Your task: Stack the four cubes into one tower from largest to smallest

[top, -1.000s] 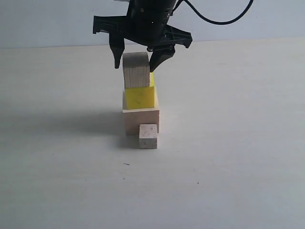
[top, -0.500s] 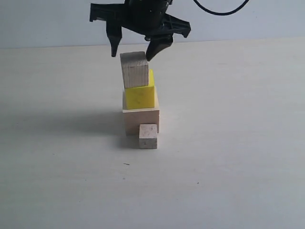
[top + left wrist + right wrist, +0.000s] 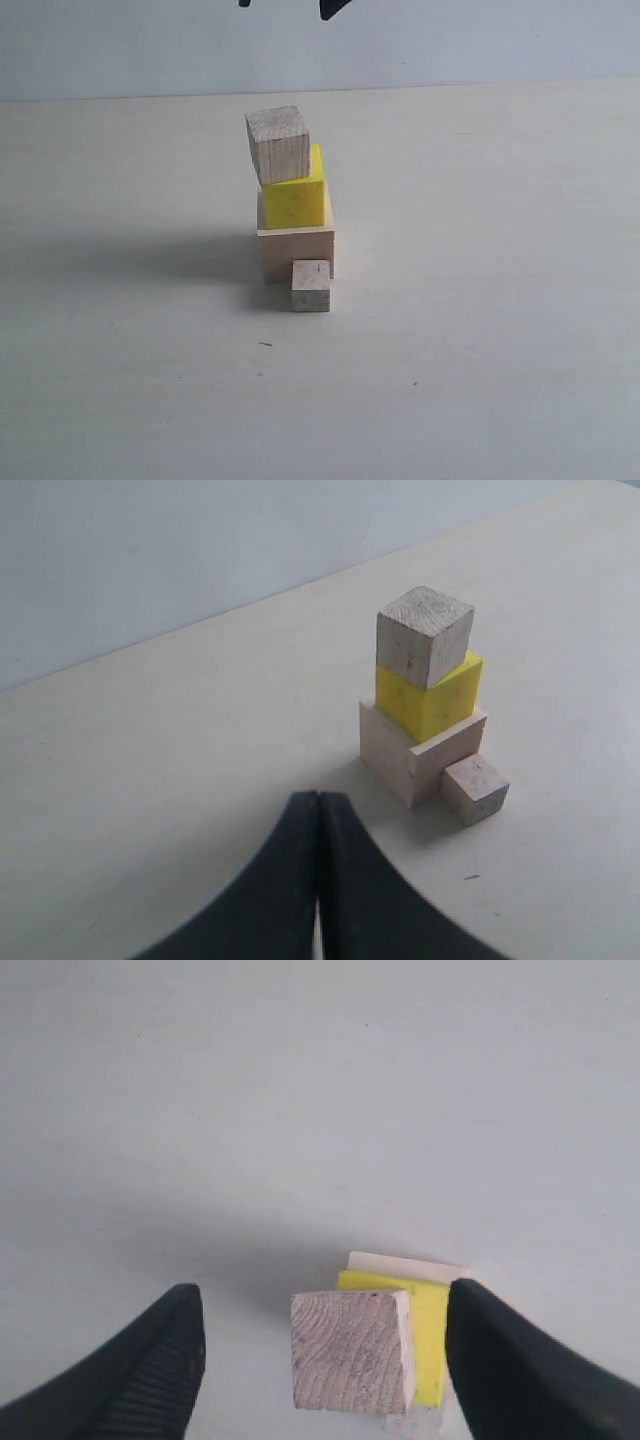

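A tower of three cubes stands mid-table: the large pale wood cube point(image 3: 296, 253) at the bottom, the yellow cube point(image 3: 295, 199) on it, the medium wood cube point(image 3: 278, 144) on top, turned a little and overhanging to the left. The tiny wood cube point(image 3: 311, 285) rests on the table against the front of the large cube. My right gripper point(image 3: 320, 1355) is open high above the tower, looking down on the medium cube point(image 3: 352, 1350); only its fingertips point(image 3: 333, 8) show at the exterior view's top edge. My left gripper point(image 3: 318, 805) is shut and empty, off to one side of the tower point(image 3: 424, 710).
The pale table point(image 3: 480, 330) stretches around the tower, with a light wall point(image 3: 500, 40) behind its far edge. A shadow lies on the table to the left of the tower.
My right gripper has risen from around the medium cube to nearly out of the exterior view's top. The medium cube stays on the yellow cube, shifted slightly left.
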Tool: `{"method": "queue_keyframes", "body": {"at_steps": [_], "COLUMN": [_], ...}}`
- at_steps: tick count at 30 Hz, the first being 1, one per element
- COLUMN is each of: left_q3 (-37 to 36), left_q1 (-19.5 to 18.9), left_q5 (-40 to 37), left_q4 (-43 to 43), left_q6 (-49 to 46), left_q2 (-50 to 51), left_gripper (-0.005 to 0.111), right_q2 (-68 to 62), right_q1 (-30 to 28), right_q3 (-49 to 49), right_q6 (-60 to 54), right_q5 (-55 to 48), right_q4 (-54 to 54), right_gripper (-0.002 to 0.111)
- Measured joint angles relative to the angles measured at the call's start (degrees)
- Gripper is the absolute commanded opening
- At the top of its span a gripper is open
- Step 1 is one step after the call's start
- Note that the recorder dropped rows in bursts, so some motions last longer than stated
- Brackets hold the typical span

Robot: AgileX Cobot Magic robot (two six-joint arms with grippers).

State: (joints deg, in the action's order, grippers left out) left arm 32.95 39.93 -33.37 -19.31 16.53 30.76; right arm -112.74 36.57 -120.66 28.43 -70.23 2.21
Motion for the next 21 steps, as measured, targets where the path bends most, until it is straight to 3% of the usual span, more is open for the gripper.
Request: {"method": "queue_keyframes", "body": {"at_steps": [4,6,7,9,16,21], "left_q3": [0.00,0.00,0.00,0.00,0.00,0.00], "left_q1": [0.00,0.00,0.00,0.00,0.00,0.00], "left_q5": [0.00,0.00,0.00,0.00,0.00,0.00], "left_q4": [0.00,0.00,0.00,0.00,0.00,0.00], "left_q6": [0.00,0.00,0.00,0.00,0.00,0.00], "left_q2": [0.00,0.00,0.00,0.00,0.00,0.00], "left_gripper": [0.000,0.000,0.000,0.000,0.000,0.000], "right_q2": [0.26,0.26,0.26,-0.87,-7.62,-9.77], "right_q1": [0.00,0.00,0.00,0.19,7.07,7.47], "right_q3": [-0.01,0.23,0.23,0.23,0.23,0.23], "right_q6": [-1.49,-2.57,-3.47,-6.29,-8.34,-7.73], "right_q5": [-0.10,-0.11,-0.11,-0.11,-0.01,-0.12], "right_q4": [2.98,4.10,5.07,9.31,8.40,4.17], "right_gripper": [0.052,0.036,0.017,0.000,0.000,0.000]}}
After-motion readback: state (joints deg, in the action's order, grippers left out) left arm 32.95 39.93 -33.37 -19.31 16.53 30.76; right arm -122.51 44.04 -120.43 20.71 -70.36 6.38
